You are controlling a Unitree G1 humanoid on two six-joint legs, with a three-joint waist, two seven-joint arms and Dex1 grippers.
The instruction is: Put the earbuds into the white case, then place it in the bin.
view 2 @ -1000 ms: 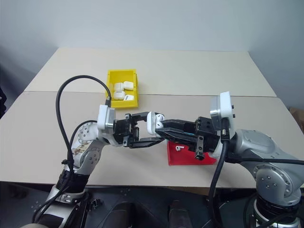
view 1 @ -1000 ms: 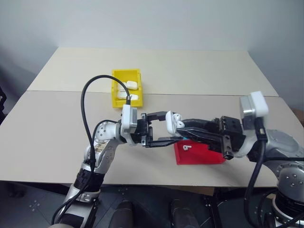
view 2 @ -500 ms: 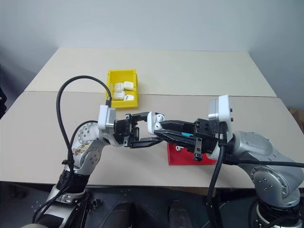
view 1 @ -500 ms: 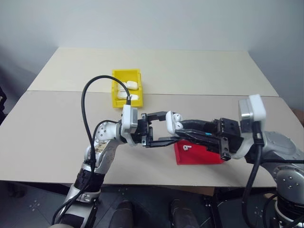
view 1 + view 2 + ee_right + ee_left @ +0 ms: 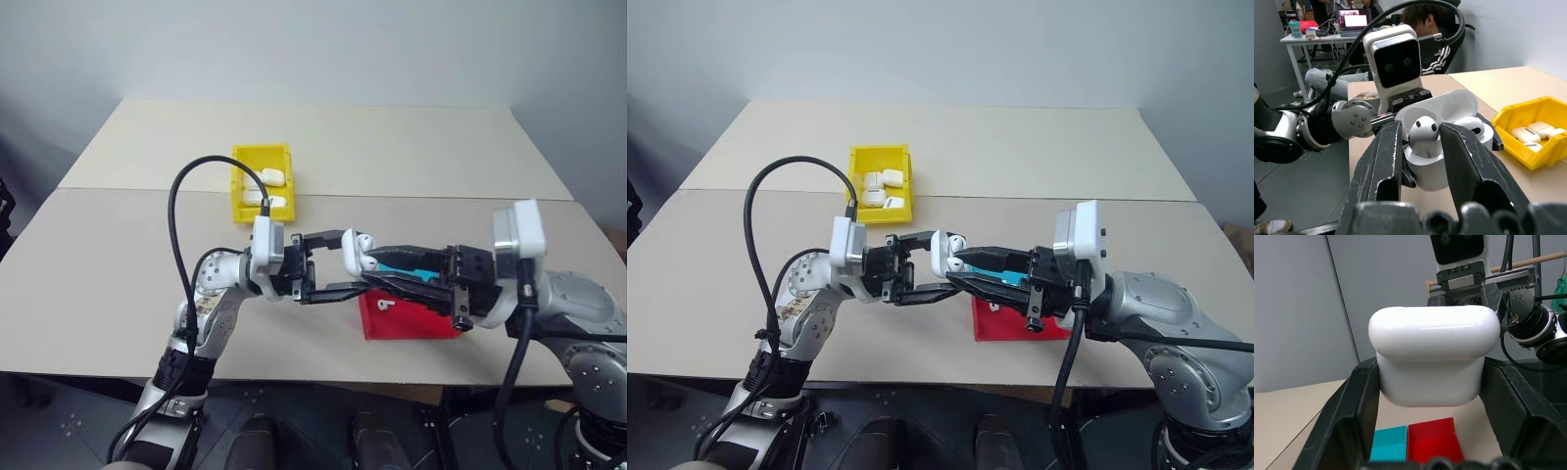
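Note:
My left gripper (image 5: 349, 260) is shut on the white case (image 5: 355, 252), holding it above the table with its lid open. In the left wrist view the case (image 5: 1432, 357) sits between both black fingers. Two earbuds sit in the case's sockets. My right gripper (image 5: 1422, 129) reaches in from the right and is open, with one finger on each side of the nearer earbud (image 5: 1423, 130). The other earbud (image 5: 1472, 124) sits beside it. A loose earbud (image 5: 387, 304) lies on the red tray. The yellow bin (image 5: 257, 152) stands further back on the table.
Several white cases (image 5: 880, 188) lie in the bin. A red and blue tray (image 5: 416, 320) rests near the table's front edge, under my right gripper. In the right wrist view a person (image 5: 1422, 19) sits at a desk in the background.
My right wrist has rolled a little and its fingers have parted slightly around the earbud in the case. The left gripper and case have stayed still.

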